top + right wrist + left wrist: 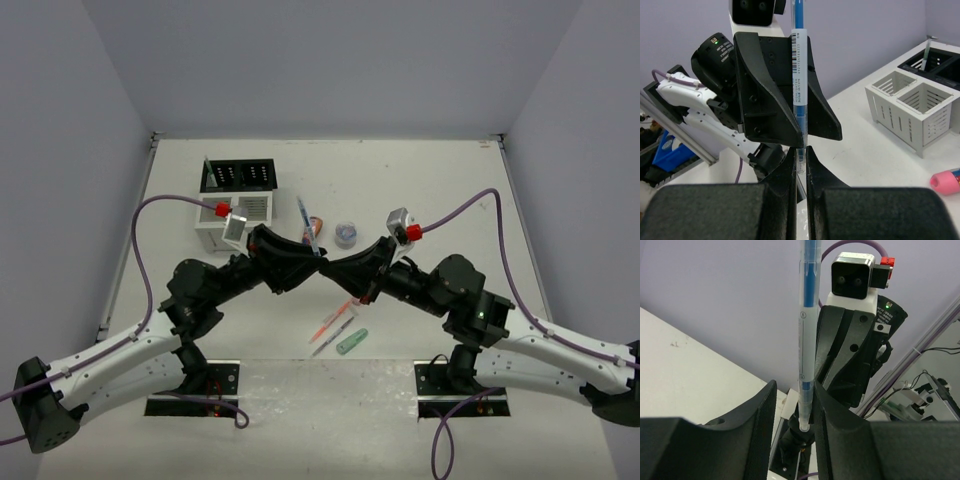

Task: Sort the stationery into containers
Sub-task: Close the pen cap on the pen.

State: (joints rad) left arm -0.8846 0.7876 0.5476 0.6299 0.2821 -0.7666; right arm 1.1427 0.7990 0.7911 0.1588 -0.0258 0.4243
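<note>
A blue pen (306, 222) stands up between my two grippers, which meet at the table's middle. My right gripper (800, 150) is shut on the blue pen's (798, 65) lower end. My left gripper (794, 390) is open around the same pen (807, 340); the pen rests against one finger, with a gap to the other. An orange pen (335, 317), a grey pen (333, 338) and a green capsule (352, 341) lie below the grippers. A grey-blue roll (346, 234) lies just beyond them. The organiser's black rack (238, 176) and white box (258, 207) stand far left.
A thin pen (208, 168) stands in the black rack. In the right wrist view the white box (912, 107) is at right, with a pink capsule (946, 181) on the table near it. Purple cables arch over both arms.
</note>
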